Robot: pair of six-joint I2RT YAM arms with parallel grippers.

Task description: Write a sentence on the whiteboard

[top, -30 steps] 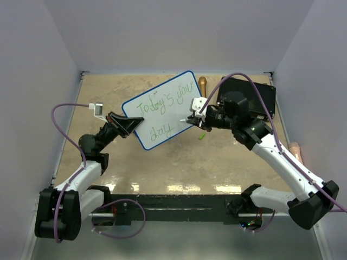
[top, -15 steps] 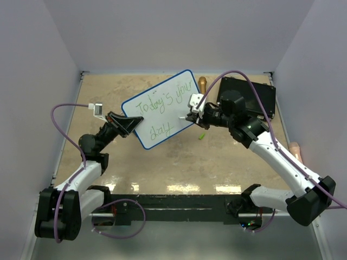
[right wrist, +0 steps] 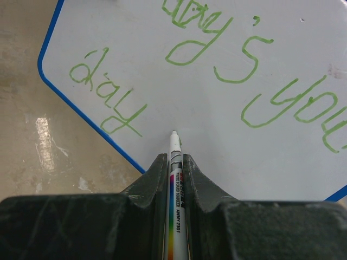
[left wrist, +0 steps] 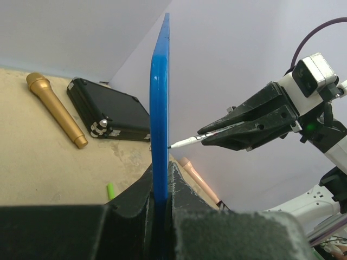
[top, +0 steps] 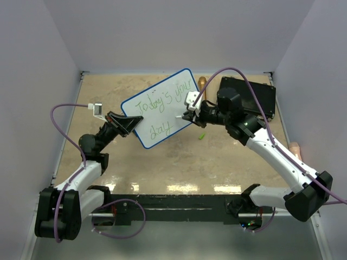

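Observation:
The whiteboard [top: 160, 108], white with a thin blue rim, is held tilted up above the table and bears green writing "Today's your day". My left gripper [top: 129, 125] is shut on its lower left edge; in the left wrist view the board's blue edge [left wrist: 160, 108] stands between my jaws [left wrist: 161, 179]. My right gripper [top: 187, 117] is shut on a white marker [right wrist: 175, 179]. Its tip [right wrist: 173, 134] touches or nearly touches the board [right wrist: 217, 119] right of the word "day". The marker also shows in the left wrist view [left wrist: 190, 142].
A black case [top: 255, 97] lies at the back right, with a gold microphone [top: 202, 84] beside it. A green marker cap [top: 201, 136] lies on the table under the right arm. A peach-coloured handle [top: 294, 149] lies at the right wall.
My right gripper has moved slightly left with the marker, which was already right of "day". The left arm and board have barely moved.

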